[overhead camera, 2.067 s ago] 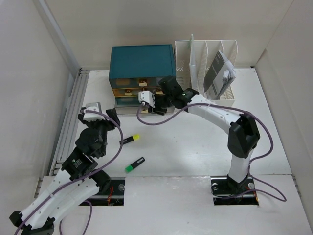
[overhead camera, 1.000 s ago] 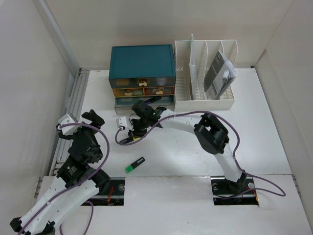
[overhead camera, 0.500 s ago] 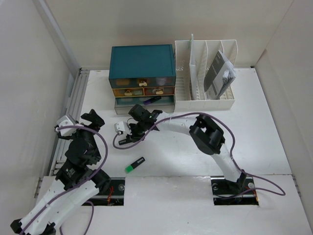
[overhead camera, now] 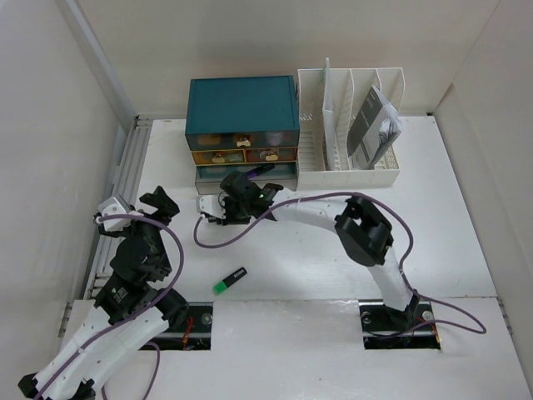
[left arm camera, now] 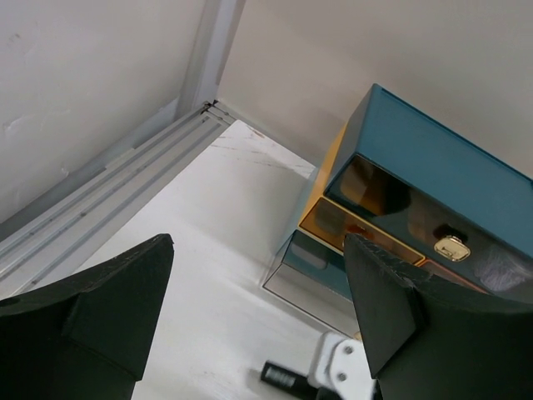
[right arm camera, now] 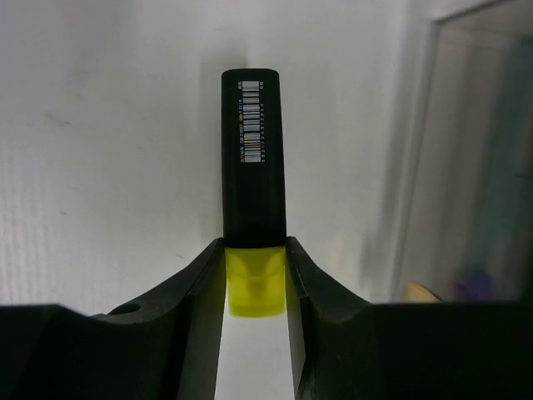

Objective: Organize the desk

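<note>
right wrist view: right pincer (right arm camera: 256, 250) clamped on the yellow end of a black highlighter pen with a yellow cap (right arm camera: 254, 167), black barrel pointing toward the top of the frame, large flat white desk (right arm camera: 108, 167) spread behind it. top external view: that pincer at centre left of the frame, over the desk, just below a teal drawer box (overhead camera: 241, 104); white slotted file rack (overhead camera: 350, 125) at upper right; black pen with a green end (overhead camera: 229, 280) lying on the desk lower down. left pincer (left arm camera: 258, 250) with jaws wide apart, gripping nothing, above the desk's left side near the metal rail (left arm camera: 100, 208).
</note>
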Available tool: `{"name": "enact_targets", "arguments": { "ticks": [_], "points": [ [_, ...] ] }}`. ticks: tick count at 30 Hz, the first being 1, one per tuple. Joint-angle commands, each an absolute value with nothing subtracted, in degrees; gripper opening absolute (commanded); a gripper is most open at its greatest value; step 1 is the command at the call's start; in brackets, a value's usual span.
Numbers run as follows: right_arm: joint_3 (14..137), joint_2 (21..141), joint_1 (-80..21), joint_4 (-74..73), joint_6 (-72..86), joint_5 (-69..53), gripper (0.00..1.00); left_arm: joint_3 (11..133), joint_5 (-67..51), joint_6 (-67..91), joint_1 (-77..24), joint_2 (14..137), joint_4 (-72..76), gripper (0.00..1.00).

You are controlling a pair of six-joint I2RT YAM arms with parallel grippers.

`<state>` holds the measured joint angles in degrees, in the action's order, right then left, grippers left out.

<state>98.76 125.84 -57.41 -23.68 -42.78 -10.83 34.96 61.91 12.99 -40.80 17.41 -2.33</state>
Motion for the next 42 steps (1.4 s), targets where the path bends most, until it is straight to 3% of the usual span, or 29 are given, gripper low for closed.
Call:
{"name": "enact_targets", "arguments": {
  "ticks": [1,17,20,23,27,30,33,37,38,42],
  "points": [
    [97.4,117.7,-56.6,-15.6,-41.8,2.0,0.09,34.6,61.4,12.1,-41.0,16.5,0.3,0.81],
    [101.8,118.3,-47.7,-15.8,-41.2,14.7,0.11,34.6,59.8,11.1,-41.0,16.5,0.3,0.81],
    [102.5,119.8,-47.7,-15.8,-41.2,15.9,0.19,34.6,59.8,11.1,-41.0,16.5,0.3,0.81],
    [103.2,120.3,-47.2,-17.2,-41.2,15.1,0.37,34.6,59.8,11.1,-41.0,16.5,0.3,0.81],
    [102.5,119.2,-47.2,-17.2,-41.2,12.8,0.45,34.6,59.8,11.1,-41.0,16.5,0.3,0.81],
    [101.7,116.5,-47.2,-17.2,-41.2,11.3,0.45,34.6,59.8,11.1,-41.0,16.5,0.3,0.81],
    [99.7,113.2,-47.2,-16.7,-40.6,6.5,0.45,34.6,59.8,11.1,-41.0,16.5,0.3,0.81],
    [98.1,110.6,-46.6,-26.5,-48.1,-17.6,0.43,34.6,59.2,10.6,-41.0,16.5,0.3,0.81],
    [97.6,110.6,-46.6,-30.2,-51.7,-31.4,0.43,34.6,59.2,10.5,-41.0,16.5,0.3,0.81],
    [96.1,113.7,-47.5,-41.9,-62.8,-50.2,0.43,34.1,57.9,9.9,-41.0,16.0,0.3,0.81]
  ]
}}
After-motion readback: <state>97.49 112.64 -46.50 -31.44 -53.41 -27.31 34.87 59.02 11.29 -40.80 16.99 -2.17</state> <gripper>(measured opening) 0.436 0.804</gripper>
